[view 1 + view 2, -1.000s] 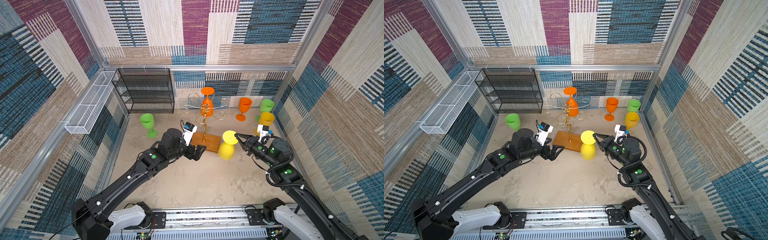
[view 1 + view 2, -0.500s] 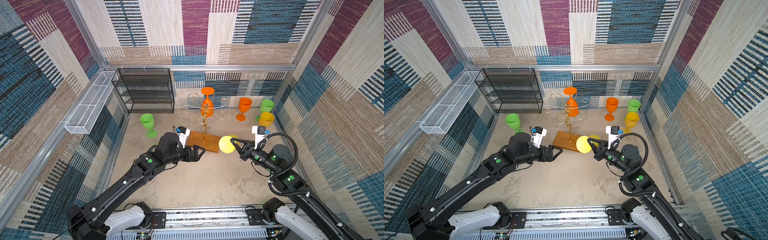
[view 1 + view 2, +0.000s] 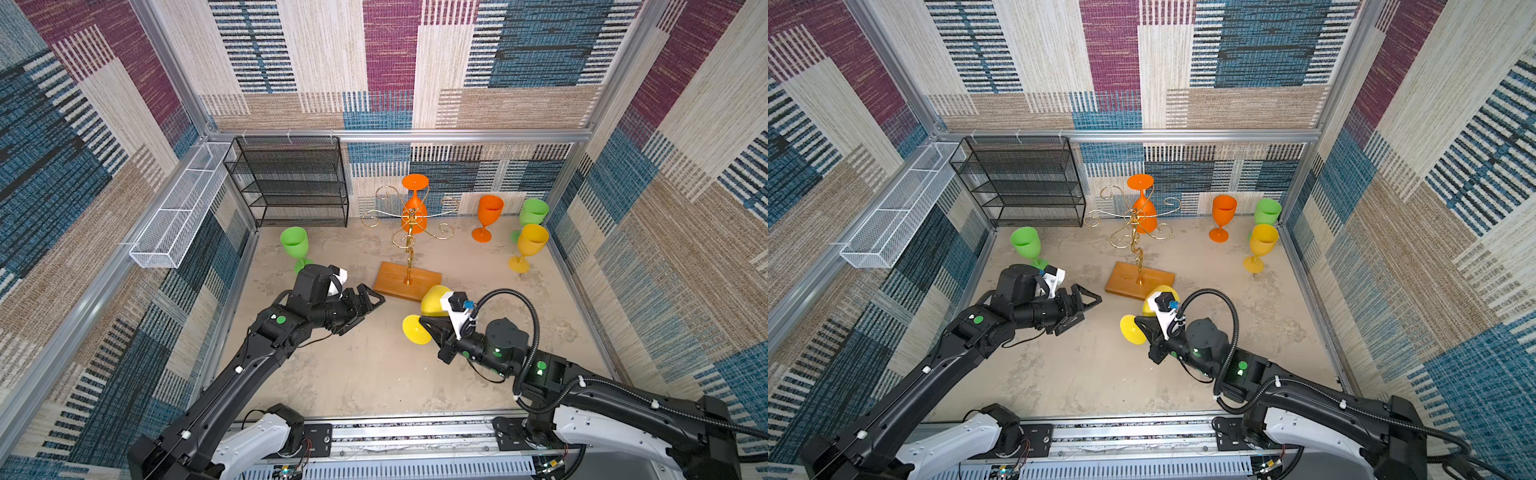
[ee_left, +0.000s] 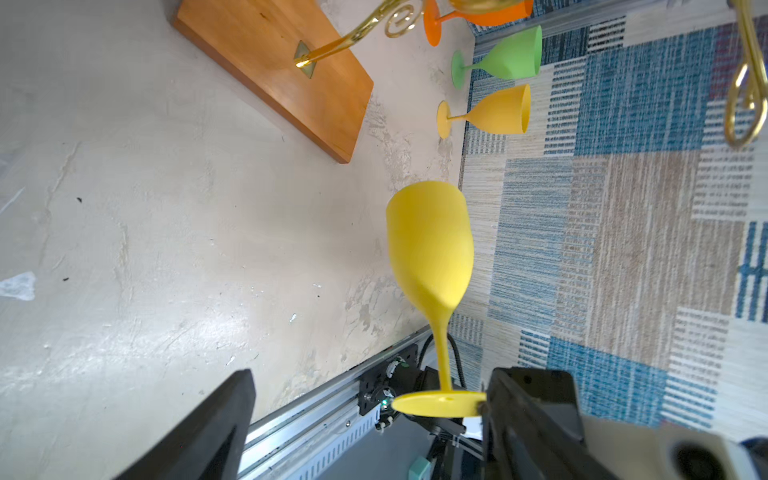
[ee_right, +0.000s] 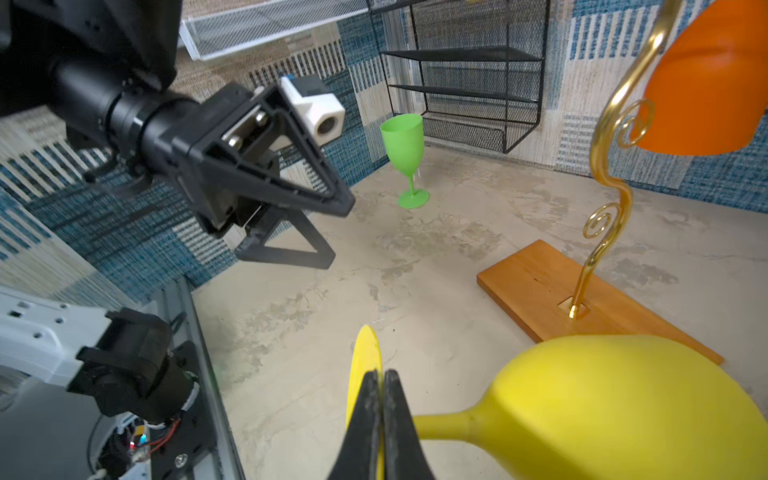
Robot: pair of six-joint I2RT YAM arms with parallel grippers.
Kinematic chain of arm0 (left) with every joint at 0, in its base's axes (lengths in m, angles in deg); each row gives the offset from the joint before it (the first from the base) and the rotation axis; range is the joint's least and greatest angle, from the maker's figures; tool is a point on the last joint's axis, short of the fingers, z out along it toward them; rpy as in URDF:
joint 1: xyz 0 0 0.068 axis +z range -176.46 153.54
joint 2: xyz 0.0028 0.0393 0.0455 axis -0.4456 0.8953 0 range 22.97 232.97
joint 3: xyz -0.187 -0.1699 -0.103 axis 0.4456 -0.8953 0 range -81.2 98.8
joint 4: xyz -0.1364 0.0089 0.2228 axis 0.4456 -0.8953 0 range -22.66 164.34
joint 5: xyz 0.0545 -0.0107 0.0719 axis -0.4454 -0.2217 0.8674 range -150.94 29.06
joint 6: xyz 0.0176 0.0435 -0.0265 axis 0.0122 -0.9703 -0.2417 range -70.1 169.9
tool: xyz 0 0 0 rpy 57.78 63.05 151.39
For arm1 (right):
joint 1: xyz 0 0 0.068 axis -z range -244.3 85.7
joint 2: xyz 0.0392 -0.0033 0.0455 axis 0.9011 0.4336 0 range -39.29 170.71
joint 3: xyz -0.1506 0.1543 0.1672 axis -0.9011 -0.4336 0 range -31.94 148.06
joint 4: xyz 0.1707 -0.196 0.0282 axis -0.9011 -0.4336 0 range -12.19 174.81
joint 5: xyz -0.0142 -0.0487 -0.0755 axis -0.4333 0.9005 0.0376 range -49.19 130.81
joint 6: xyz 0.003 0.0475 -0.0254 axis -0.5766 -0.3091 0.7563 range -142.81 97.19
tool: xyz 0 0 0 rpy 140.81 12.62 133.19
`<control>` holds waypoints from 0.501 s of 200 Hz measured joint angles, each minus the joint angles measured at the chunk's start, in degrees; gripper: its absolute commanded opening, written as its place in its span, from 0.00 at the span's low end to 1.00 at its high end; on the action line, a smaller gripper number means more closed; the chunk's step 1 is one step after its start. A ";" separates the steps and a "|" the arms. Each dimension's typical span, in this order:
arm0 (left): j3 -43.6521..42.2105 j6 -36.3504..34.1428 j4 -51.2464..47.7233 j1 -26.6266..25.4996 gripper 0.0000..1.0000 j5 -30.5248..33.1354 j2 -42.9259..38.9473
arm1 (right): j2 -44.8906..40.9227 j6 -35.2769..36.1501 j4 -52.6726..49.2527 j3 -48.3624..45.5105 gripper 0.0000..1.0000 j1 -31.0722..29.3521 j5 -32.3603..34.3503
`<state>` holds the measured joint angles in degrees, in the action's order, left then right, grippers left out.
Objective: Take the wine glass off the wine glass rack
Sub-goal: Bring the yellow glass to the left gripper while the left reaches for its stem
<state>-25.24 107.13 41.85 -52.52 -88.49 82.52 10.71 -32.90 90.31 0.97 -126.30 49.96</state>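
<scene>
Midway across the table (image 3: pixel 365 374), just in front of the rack (image 3: pixel 400 279): right hand (image 3: pixel 428 329) is clamping the yellow wine glass (image 3: pixel 432 300) by its foot, bowl sideways, clear of the hooks; left hand (image 3: pixel 365 312) is hovering spread, empty, probably standing by.

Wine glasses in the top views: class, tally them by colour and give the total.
Orange: 2, hanging orange glass on the wine glass rack, standing orange glass
Green: 2, left green glass, right green glass
Yellow: 2, standing yellow glass, held yellow glass in the right pincer
Total: 6
</scene>
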 measured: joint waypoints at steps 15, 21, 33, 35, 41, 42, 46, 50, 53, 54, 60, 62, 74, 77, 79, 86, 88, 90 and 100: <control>-0.17 1.44 0.07 1.73 0.89 -2.89 0.83 | 2.49 3.08 1.46 -0.28 0.00 -2.45 3.32; -0.28 1.86 0.07 2.08 0.89 -3.87 1.09 | 3.41 4.24 2.19 -0.33 0.00 -3.06 4.85; -0.57 3.10 0.22 2.38 0.88 -5.35 1.49 | 4.96 6.43 4.11 -0.63 0.00 -3.98 6.93; -0.66 3.30 0.31 2.40 0.88 -5.66 1.53 | 5.20 6.80 4.37 -0.70 0.00 -4.11 7.28; -0.92 4.11 0.37 2.43 0.88 -6.12 1.62 | 5.79 7.96 5.09 -0.83 0.00 -4.48 8.20; -0.96 4.22 0.39 2.43 0.88 -6.16 1.62 | 5.88 8.07 5.18 -0.85 0.00 -4.52 8.28; -1.25 4.59 0.50 2.43 0.87 -6.49 1.64 | 6.27 8.79 5.68 -0.92 0.00 -4.81 8.79; -1.51 5.03 0.55 2.47 0.87 -6.88 1.66 | 6.73 9.51 6.34 -0.98 0.00 -5.01 9.29; -1.73 5.53 0.61 2.51 0.87 -7.17 1.66 | 7.04 10.12 6.75 -1.01 0.00 -5.18 9.57; -1.84 5.77 0.63 2.56 0.87 -7.28 1.66 | 7.19 10.38 6.97 -1.01 0.00 -5.22 9.73; -2.38 6.56 0.98 2.62 0.86 -7.56 1.66 | 7.80 11.47 7.74 -1.03 0.00 -5.46 10.29; -2.60 6.95 1.09 2.64 0.86 -7.65 1.66 | 8.02 11.82 8.00 -1.03 0.00 -5.55 10.47; -3.80 9.05 1.95 2.67 0.86 -8.41 1.68 | 9.46 14.03 9.49 -1.03 0.00 -6.14 11.76; -4.00 9.40 2.08 2.67 0.85 -8.57 1.70 | 9.81 14.58 9.75 -1.01 0.00 -6.29 12.09; -4.17 9.79 2.27 2.67 0.85 -8.70 1.73 | 10.05 14.97 9.92 -0.96 0.00 -6.40 12.33; -4.61 10.64 2.75 2.67 0.85 -8.85 1.77 | 10.84 16.20 10.45 -0.85 0.00 -6.86 12.74; -4.70 10.88 2.86 2.67 0.85 -8.87 1.79 | 11.06 16.57 10.56 -0.83 0.00 -7.02 12.90; -4.76 11.08 2.93 2.67 0.85 -8.90 1.81 | 11.23 16.79 10.71 -0.81 0.00 -7.10 12.98; -5.14 12.33 3.39 2.67 0.85 -9.03 1.86 | 12.28 18.38 11.87 -0.61 0.00 -7.74 13.60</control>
<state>-30.38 119.46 45.23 -49.86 -97.52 84.38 22.99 -14.51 102.18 0.35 -134.04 63.55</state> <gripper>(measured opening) 0.852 0.061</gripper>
